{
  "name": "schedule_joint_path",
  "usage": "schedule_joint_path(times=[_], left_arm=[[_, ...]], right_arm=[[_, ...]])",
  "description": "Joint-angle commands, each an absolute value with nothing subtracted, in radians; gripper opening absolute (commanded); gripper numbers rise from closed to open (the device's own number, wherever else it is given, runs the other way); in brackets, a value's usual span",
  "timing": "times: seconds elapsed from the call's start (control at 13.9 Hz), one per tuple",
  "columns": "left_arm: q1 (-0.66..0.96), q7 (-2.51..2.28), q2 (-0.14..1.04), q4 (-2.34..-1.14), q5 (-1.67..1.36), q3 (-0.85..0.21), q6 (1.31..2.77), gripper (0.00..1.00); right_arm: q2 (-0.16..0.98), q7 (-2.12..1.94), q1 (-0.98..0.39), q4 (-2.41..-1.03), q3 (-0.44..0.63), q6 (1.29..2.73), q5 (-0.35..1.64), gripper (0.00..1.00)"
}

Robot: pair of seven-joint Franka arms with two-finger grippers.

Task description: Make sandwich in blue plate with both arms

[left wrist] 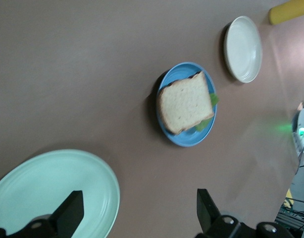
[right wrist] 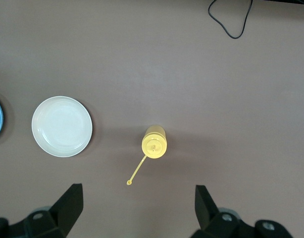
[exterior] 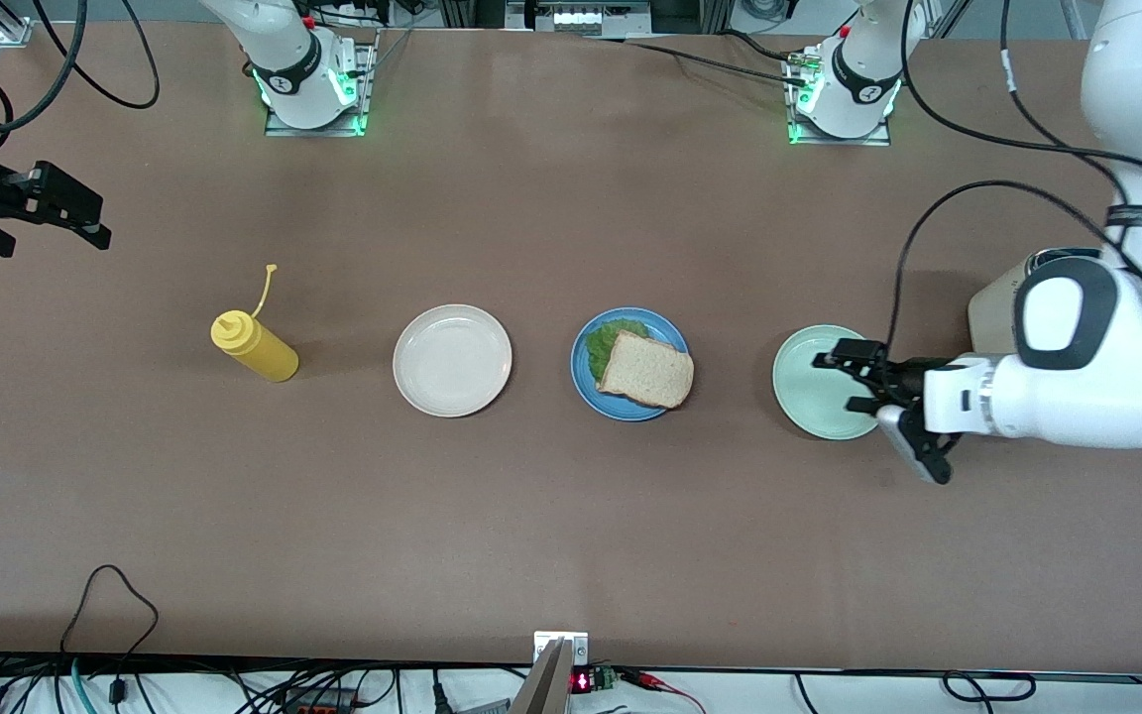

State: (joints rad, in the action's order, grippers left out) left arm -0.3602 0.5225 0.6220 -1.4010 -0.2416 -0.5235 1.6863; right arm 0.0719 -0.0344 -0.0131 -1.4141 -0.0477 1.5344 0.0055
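Light: bright, even, overhead | Shadows: soft, short, beside yellow bottle [exterior: 256, 346] and plates | Glare: green glow at arm bases; faint sheen on table [exterior: 571, 516] | Focus: front and right wrist views sharp; left wrist view slightly blurred throughout

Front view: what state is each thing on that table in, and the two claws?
sandwich: assembled, lying on the blue plate
beige-white plate: bare
mint-green plate: bare
yellow squeeze bottle: upright, cap flipped off
left gripper: open, over the mint-green plate
right gripper: open, holding nothing
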Motion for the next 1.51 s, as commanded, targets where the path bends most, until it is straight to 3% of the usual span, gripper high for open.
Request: schedule_joint_path(times=[0.0,0.29,0.58,0.79,0.94,1.15,1.44], left_arm=[[-0.353,0.392,0.595,-1.304,-0.112,-0.534,1.544,1.00],[-0.290,0.335,0.458,-1.301,0.087,-0.502,1.482,1.00],[-0.123,0.298,0.283,-1.389,0.095,-0.223,1.476,1.00],[0.033,0.027,0.140,-1.581,0.094,-0.053,1.582,1.00],[0.060,-0.023,0.056,-1.682,0.100,-0.032,1.692,1.00],[0.155,-0.020,-0.009,-1.701,0.002,0.081,1.693,1.00],[0.167,0.078,0.002,-1.643,-0.017,0.081,1.609,1.00]], right_arm=[[0.066,-0.041,-0.003,-1.410,-0.057,1.529,0.011,1.00],[0.066,-0.041,-0.003,-1.410,-0.057,1.529,0.008,1.00],[0.066,-0.041,-0.003,-1.411,-0.057,1.532,0.008,1.00],[0.066,-0.041,-0.003,-1.410,-0.057,1.534,0.008,1.00],[0.066,-0.041,-0.002,-1.410,-0.057,1.534,0.008,1.00],[0.066,-0.041,-0.002,-1.410,-0.057,1.534,0.008,1.00],[0.066,-0.041,-0.002,-1.410,-0.057,1.534,0.008,1.00]])
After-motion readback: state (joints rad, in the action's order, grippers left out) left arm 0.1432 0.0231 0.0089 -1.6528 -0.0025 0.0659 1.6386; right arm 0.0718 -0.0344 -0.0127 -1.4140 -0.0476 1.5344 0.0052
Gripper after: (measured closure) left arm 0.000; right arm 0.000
